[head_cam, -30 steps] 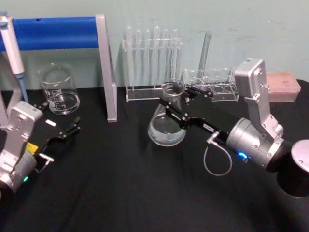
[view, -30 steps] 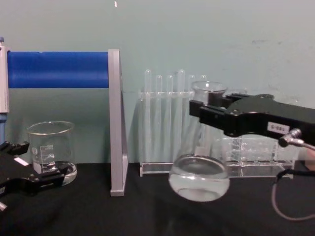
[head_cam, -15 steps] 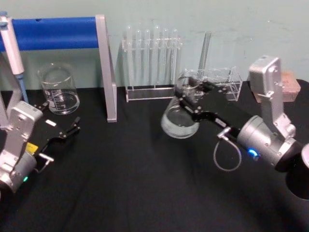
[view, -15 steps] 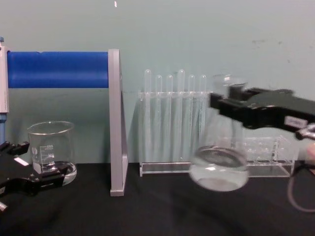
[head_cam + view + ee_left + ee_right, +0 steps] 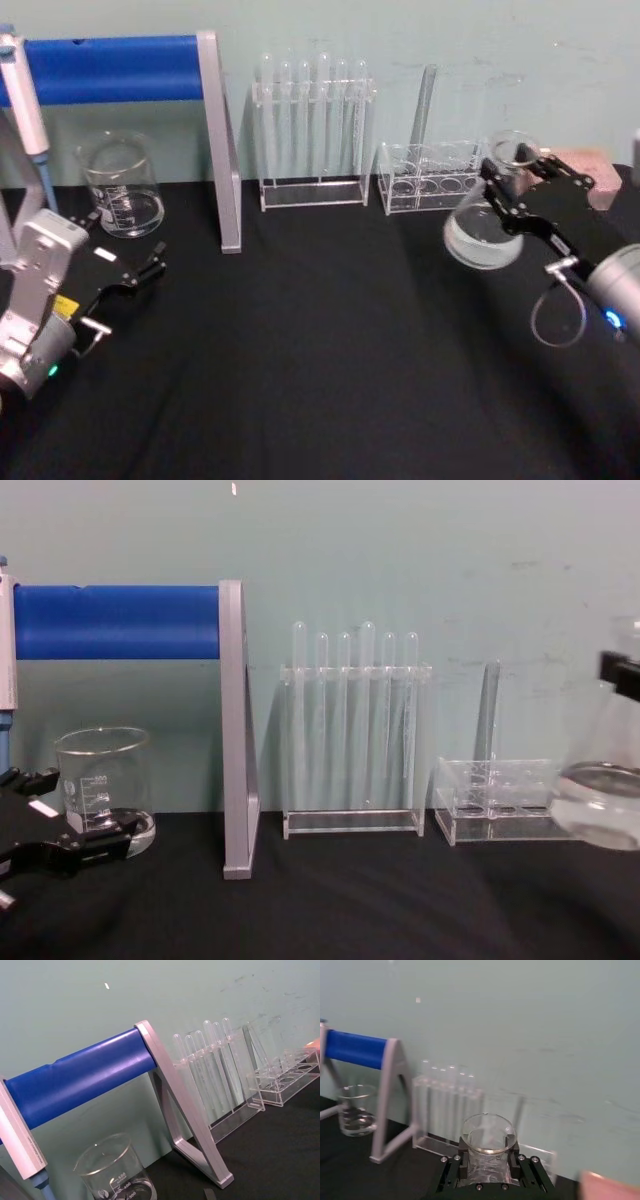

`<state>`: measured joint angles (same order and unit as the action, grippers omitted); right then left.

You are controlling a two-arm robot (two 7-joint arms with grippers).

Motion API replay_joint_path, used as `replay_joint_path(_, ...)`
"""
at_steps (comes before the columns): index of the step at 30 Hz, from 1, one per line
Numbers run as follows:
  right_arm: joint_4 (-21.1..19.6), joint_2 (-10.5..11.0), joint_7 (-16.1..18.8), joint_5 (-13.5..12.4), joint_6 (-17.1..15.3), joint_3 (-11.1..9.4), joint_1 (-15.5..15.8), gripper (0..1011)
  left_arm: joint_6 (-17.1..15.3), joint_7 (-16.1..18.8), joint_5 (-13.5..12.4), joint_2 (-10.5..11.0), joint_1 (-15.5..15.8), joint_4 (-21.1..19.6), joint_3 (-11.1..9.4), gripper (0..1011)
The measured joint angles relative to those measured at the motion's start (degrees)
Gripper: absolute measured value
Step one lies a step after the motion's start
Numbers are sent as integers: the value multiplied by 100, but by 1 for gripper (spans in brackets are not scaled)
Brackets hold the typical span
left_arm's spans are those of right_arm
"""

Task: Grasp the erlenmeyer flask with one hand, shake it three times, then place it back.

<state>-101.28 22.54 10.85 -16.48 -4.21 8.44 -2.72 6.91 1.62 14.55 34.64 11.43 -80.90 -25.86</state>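
Observation:
The erlenmeyer flask [image 5: 481, 236], clear glass with a little liquid in its wide base, hangs tilted above the black table at the far right. My right gripper [image 5: 508, 178] is shut on its neck just under the flared rim. The right wrist view looks down onto the flask's rim [image 5: 489, 1141], with black fingers [image 5: 454, 1166] pressed on both sides of the neck. In the chest view the flask's base [image 5: 606, 806] sits at the right edge. My left gripper [image 5: 140, 268] rests open near the table's left side, holding nothing.
A glass beaker [image 5: 121, 186] stands at the back left under a blue bar on a grey frame [image 5: 220, 150]. A tall test tube rack [image 5: 315, 130] and a low clear rack [image 5: 432, 176] line the back wall. A pink block [image 5: 586, 168] lies behind the flask.
My right gripper has swung the flask to the right, from in front of the test tube rack to the table's right side. The left arm has not moved.

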Motion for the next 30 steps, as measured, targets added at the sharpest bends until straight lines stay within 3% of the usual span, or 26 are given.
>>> replay_joint_path(7,-145,-31,-105,61,-33,-258,241,449,0,0,0,0,0,0,0,1001)
replay_joint_path(15,-64,-110,105,104,-40,-236,144,449,0,0,0,0,0,0,0,1001)
replay_joint_path(20,138,-167,436,103,-41,11,-128,448,0,0,0,0,0,0,0,1001)
replay_joint_path(30,652,-225,1257,-147,16,769,-785,449,0,0,0,0,0,0,0,1001)
